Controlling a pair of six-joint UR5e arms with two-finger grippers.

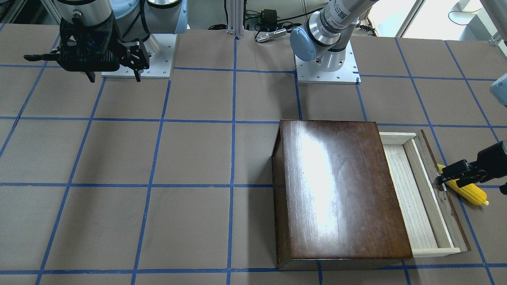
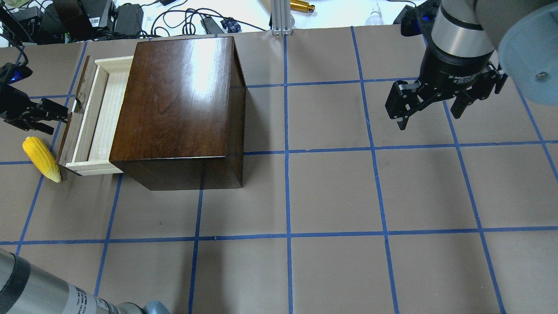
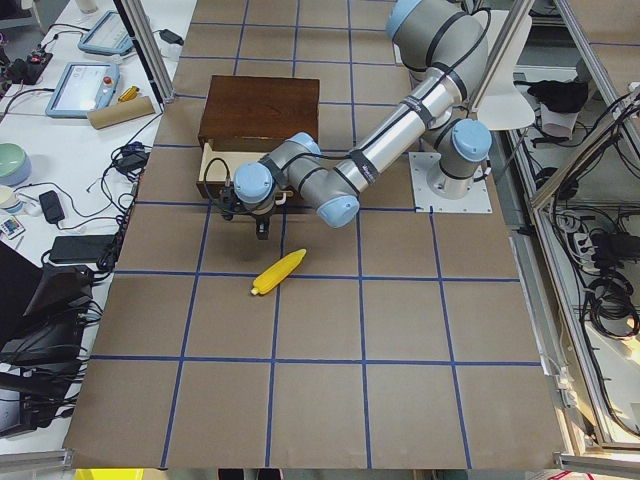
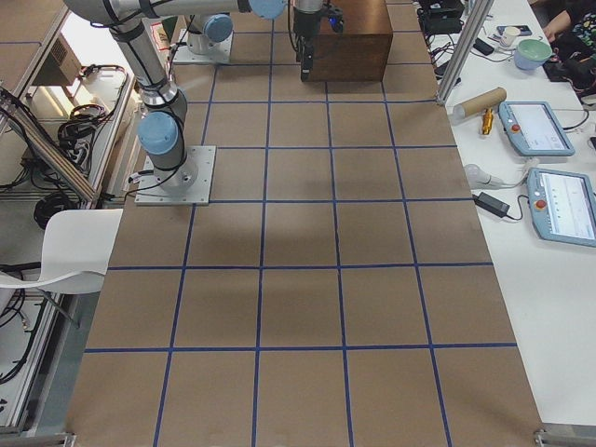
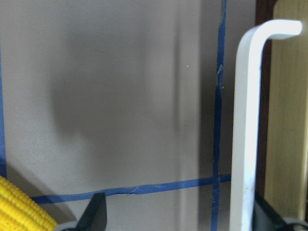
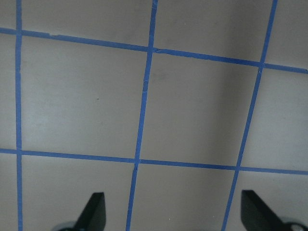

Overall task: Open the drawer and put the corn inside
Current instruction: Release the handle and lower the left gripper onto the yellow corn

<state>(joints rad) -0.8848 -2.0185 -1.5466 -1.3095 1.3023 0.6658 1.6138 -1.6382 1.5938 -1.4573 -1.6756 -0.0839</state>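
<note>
Your left pincer (image 2: 48, 115) has its fingers (image 5: 94, 214) spread apart, clamped on nothing. The small metal pull (image 5: 248, 120) sits inside that gap, close to one finger; you cannot tell from the wrist view whether they touch. Just past the fingertips is the drawer (image 2: 98, 117), standing partly out of the dark-brown wooden box (image 2: 178, 104), its pale wood tray open to view with nothing lying in it. The corn (image 2: 41, 159) lies on the worktop (image 2: 331, 187) just beside this pincer, on the side toward the robot's base, outside the drawer. Its pointed end is close to the near corner of the drawer's front panel. The box rises beyond the drawer, farther from the fingertips. Well away across the worktop, your right pincer (image 2: 425, 115) hangs above bare taped squares, fingers likewise apart and holding nothing.
</note>
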